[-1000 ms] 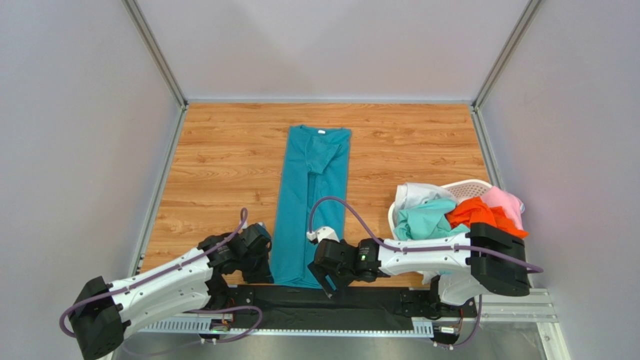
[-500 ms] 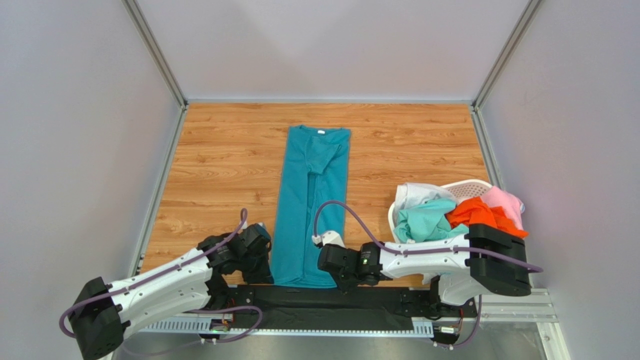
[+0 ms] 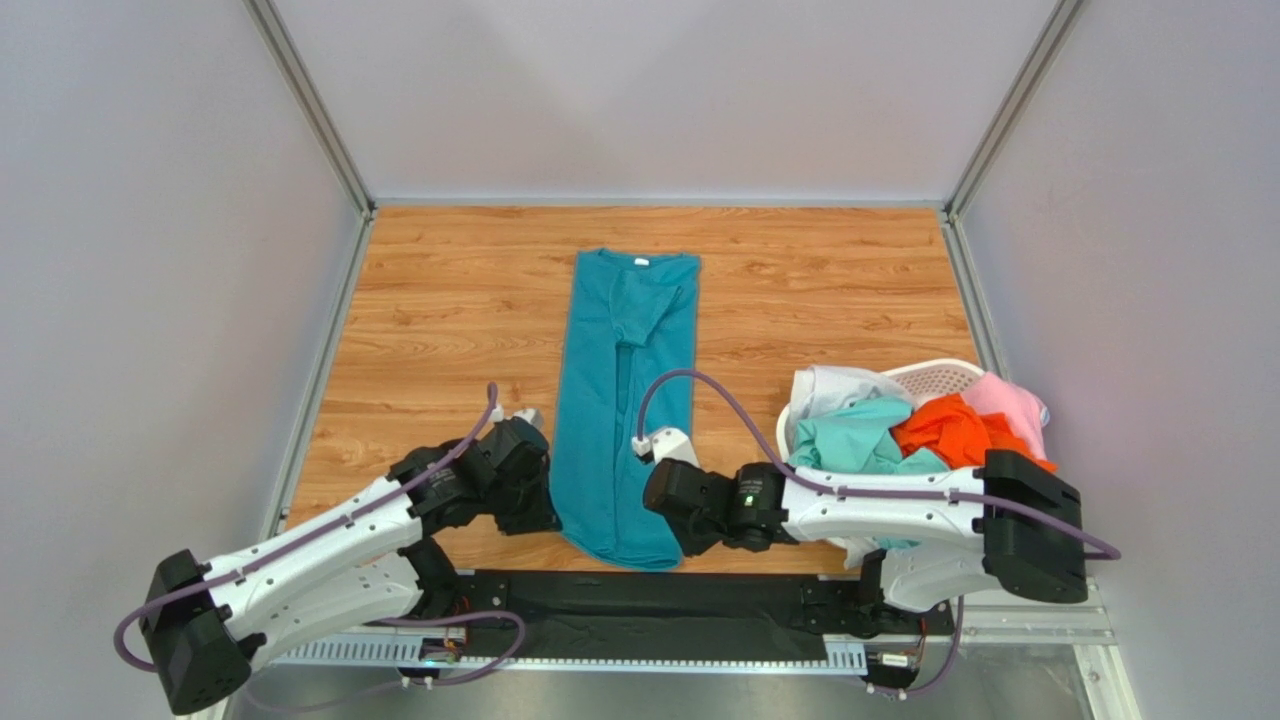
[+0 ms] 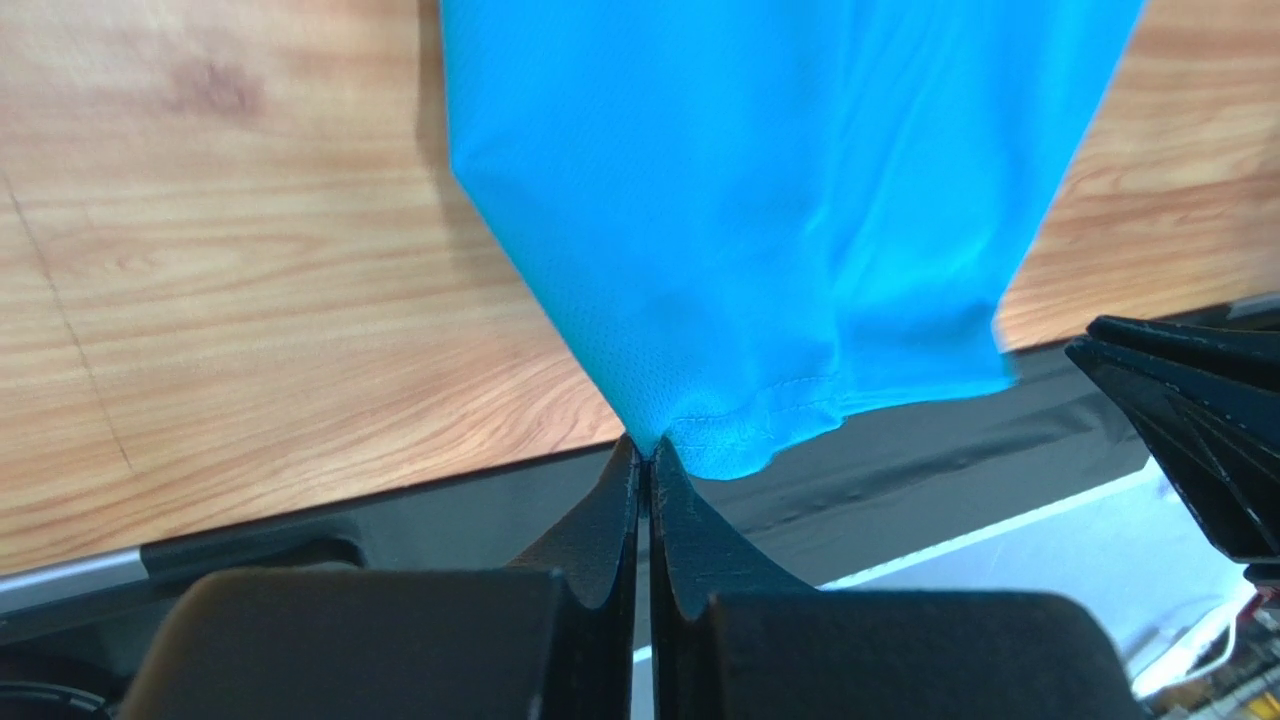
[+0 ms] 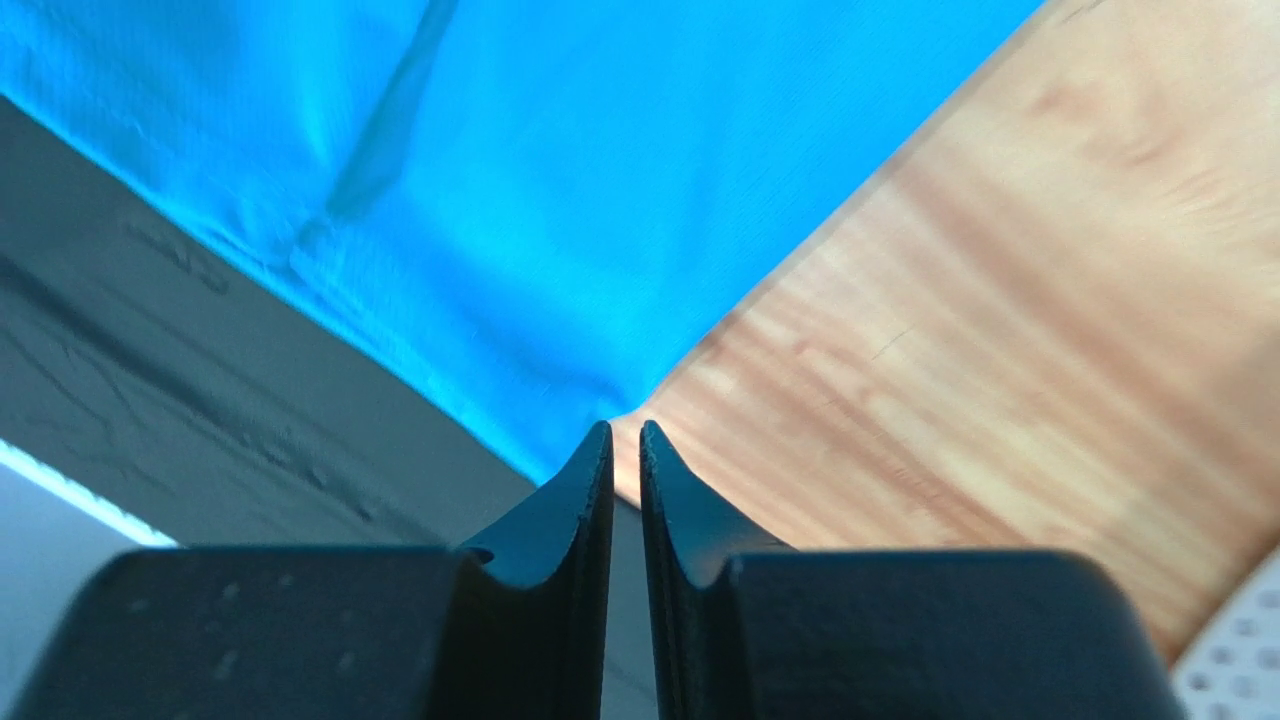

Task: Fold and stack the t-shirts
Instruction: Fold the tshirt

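top view: i see the teal shirt lying lengthwise down the middle of the wooden table, folded into a narrow strip with the collar at the far end. its near hem narrows toward the table's near edge, between my two arms. the left pincer sits at the hem's left corner, the right pincer at its right corner. at the right stands the basket, holding a white shirt, a mint shirt, an orange shirt and a pink shirt in a loose heap.

left wrist view: the left pincer is closed, its fingers pressed together, with the stitched hem corner of the teal shirt pinched at the tips. the cloth fans out from there over the table and the black strip along its near edge.

right wrist view: the right pincer is narrow, with only a thin slit between its fingers. a corner of the teal shirt ends right at the tips, but not gripped there as far as i can tell. the cloth spreads away to the upper left over the black strip. bare table shows to the right, and a bit of the basket at the lower right corner.
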Robot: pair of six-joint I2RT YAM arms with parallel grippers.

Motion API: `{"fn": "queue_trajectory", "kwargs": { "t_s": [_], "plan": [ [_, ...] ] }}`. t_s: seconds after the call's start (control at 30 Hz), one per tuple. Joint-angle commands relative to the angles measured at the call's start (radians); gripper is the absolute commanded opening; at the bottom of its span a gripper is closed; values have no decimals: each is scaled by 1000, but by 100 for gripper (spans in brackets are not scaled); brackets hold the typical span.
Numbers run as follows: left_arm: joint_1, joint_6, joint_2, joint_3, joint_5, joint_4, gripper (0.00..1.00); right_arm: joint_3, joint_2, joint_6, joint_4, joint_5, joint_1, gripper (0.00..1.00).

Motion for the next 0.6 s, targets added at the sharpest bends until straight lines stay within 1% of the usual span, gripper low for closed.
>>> {"fn": "queue_trajectory", "kwargs": {
  "t_s": [0.0, 0.03, 0.1, 0.13, 0.23, 0.33, 0.37, 0.4, 0.47, 0.5, 0.57],
  "plan": [
    [0, 36, 41, 81, -80, -2, 0, 67, -38, -73, -9, 77, -38, 13],
    [2, 35, 52, 96, -112, -3, 0, 76, -36, -96, -11, 86, -56, 13],
    [20, 49, 86, 141, -127, 6, 0, 98, -30, -115, -25, 121, -79, 12],
    [31, 52, 95, 154, -137, 8, 0, 102, -27, -123, -28, 124, -110, 12],
    [61, 84, 129, 196, -131, 23, 0, 116, -26, -158, -25, 68, -151, 14],
    [69, 104, 161, 220, -121, 23, 0, 93, -27, -218, 26, -56, -147, 16],
    [69, 106, 167, 220, -114, 24, 0, 81, -27, -251, 46, -139, -145, 17],
    [69, 103, 176, 217, -106, 26, 0, 61, -27, -273, 79, -174, -136, 22],
    [71, 99, 181, 210, -97, 32, 0, 49, -16, -319, 102, -249, -101, 25],
    [71, 99, 184, 208, -91, 32, 0, 49, -6, -348, 102, -256, -86, 29],
    [71, 93, 186, 202, -86, 37, 0, 52, 26, -371, 110, -261, -44, 30]
  ]
}}
